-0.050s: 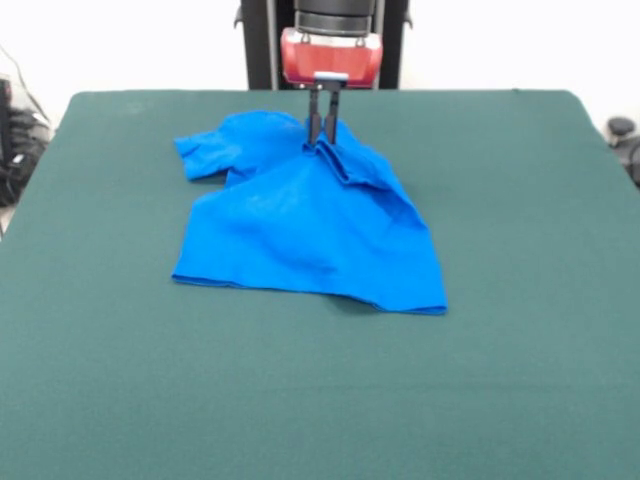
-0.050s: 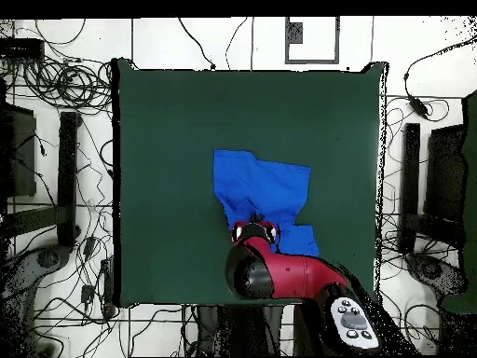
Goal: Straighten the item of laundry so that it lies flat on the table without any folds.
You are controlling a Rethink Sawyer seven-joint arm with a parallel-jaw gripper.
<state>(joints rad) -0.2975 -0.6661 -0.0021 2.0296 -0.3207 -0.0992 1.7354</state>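
The item of laundry (image 1: 305, 225) is a bright blue T-shirt lying rumpled on the far middle of the green table (image 1: 320, 400). One sleeve sticks out to the left, and a ridge of folds runs down its right side. My gripper (image 1: 323, 138) hangs straight down at the shirt's far edge, with its two dark fingers (image 1: 315, 118) close together, pinching a raised peak of fabric. From overhead, the item of laundry (image 2: 264, 189) spreads away from the red arm (image 2: 279, 275), whose wrist covers the gripper and the near part of the shirt. The table (image 2: 168, 140) shows all around it.
Green felt surrounds the shirt on every side, widest toward the front edge (image 1: 320, 470). Off the table lie cables (image 2: 56, 84) and dark equipment stands (image 2: 67, 177) on the white floor.
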